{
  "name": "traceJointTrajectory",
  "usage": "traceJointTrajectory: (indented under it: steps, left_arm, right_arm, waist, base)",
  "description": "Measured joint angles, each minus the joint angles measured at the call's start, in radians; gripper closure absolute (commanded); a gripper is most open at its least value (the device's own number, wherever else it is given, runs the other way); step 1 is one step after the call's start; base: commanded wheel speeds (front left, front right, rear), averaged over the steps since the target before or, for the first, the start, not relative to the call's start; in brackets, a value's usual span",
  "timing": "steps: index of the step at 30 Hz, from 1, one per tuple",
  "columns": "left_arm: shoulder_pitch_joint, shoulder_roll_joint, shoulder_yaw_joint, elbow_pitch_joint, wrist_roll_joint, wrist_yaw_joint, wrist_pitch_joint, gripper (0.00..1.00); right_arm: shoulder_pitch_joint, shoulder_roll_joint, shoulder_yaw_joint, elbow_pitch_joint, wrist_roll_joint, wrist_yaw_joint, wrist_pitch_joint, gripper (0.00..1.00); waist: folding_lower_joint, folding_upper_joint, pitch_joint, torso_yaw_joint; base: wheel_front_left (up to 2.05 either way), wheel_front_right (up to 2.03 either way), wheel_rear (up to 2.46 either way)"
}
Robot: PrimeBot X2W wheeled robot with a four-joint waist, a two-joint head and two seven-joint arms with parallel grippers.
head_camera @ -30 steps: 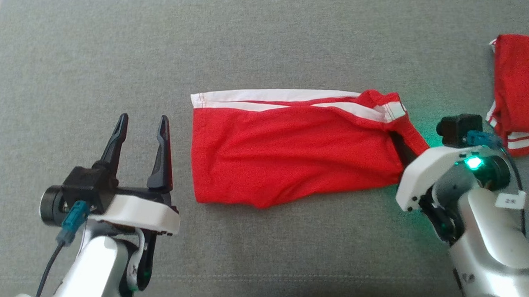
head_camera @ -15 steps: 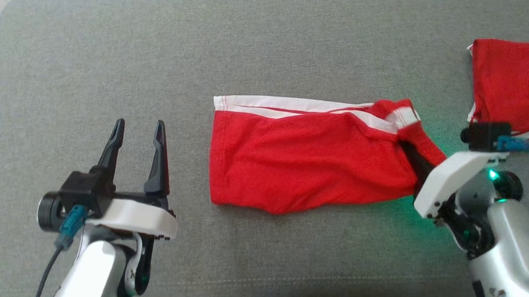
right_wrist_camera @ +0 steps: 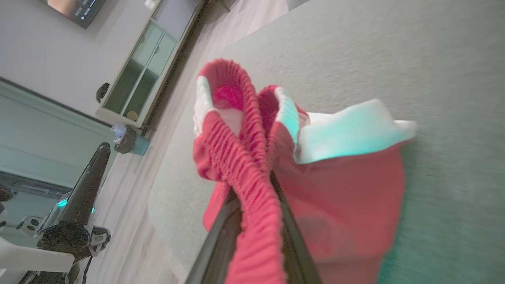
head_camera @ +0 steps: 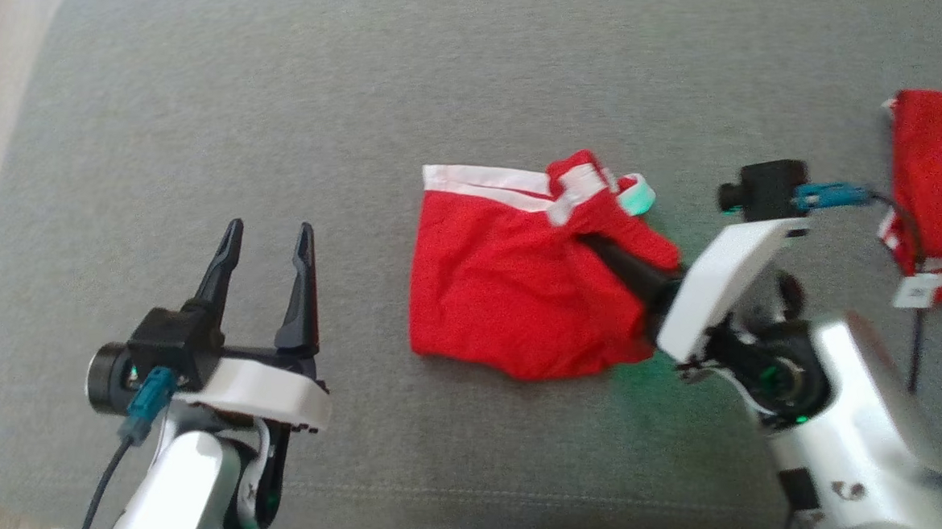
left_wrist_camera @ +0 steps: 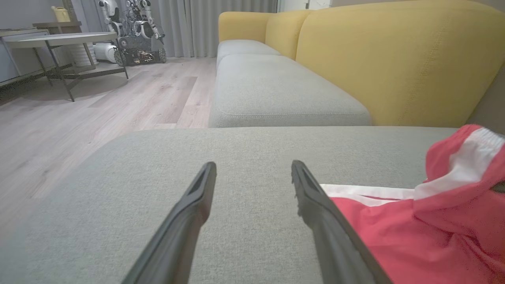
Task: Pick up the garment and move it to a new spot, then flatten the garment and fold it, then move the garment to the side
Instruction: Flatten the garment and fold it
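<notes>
The red garment (head_camera: 513, 294) lies on the grey cushion (head_camera: 350, 101), in the space between the two sets of fingers. Its long way runs from side to side, from the left fingers (head_camera: 269, 227) across to the right fingers (head_camera: 620, 265). A white stripe (head_camera: 483, 179) runs along the long edge that is farther from both. The end near the left fingers lies flat. The other end is bunched up and raised off the cushion.

The right fingers are pressed together and pinch the stretchy red band (right_wrist_camera: 236, 165) at that bunched end. They point on a slant, toward the stripe and toward the left fingers' side. The band drapes down over them, and a white flap sticks out beside their tips.

The left fingers are spread wide and hold nothing. They point across the garment's long way. The flat end of the garment is near the finger on the garment's side but does not touch it.

A second red cloth (head_camera: 938, 183) lies on the far side of the right arm, well apart from the garment.
</notes>
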Motion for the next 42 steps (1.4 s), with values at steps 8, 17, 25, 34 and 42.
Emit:
traceJointTrajectory:
  steps: [8, 17, 25, 34, 42]
  left_arm:
    - [-0.026, -0.025, -0.015, 0.021, 0.000, -0.009, -0.001, 0.00]
    - [-0.027, -0.035, -0.020, 0.040, 0.000, -0.018, -0.009, 0.00]
    - [-0.030, -0.041, -0.018, 0.045, 0.000, -0.018, -0.010, 0.00]
    - [-0.035, -0.033, -0.003, 0.045, 0.000, -0.017, -0.010, 0.00]
    - [-0.018, 0.004, 0.024, 0.023, 0.000, 0.002, -0.010, 0.00]
  right_arm:
    - [-0.129, -0.001, 0.202, 0.269, 0.136, 0.000, -0.202, 1.00]
    - [-0.292, -0.002, 0.375, 0.516, 0.188, 0.000, -0.426, 0.00]
    - [-0.351, -0.006, 0.500, 0.539, 0.173, 0.000, -0.605, 0.00]
    - [-0.368, -0.078, 0.478, 0.424, 0.057, 0.000, -0.785, 0.00]
    - [-0.235, -0.178, 0.209, 0.310, -0.149, 0.000, -0.838, 0.00]
  waist:
    - [0.0000, 0.0000, 0.015, 0.086]
    - [0.0000, 0.0000, 0.037, 0.125]
    - [0.0000, 0.0000, 0.042, 0.102]
    - [0.0000, 0.0000, 0.030, 0.045]
    - [0.0000, 0.0000, 0.006, -0.012]
  base:
    - [0.00, 0.00, 0.00]
    - [0.00, 0.00, 0.00]
    - [0.00, 0.00, 0.00]
    - [0.00, 0.00, 0.00]
    - [0.00, 0.00, 0.00]
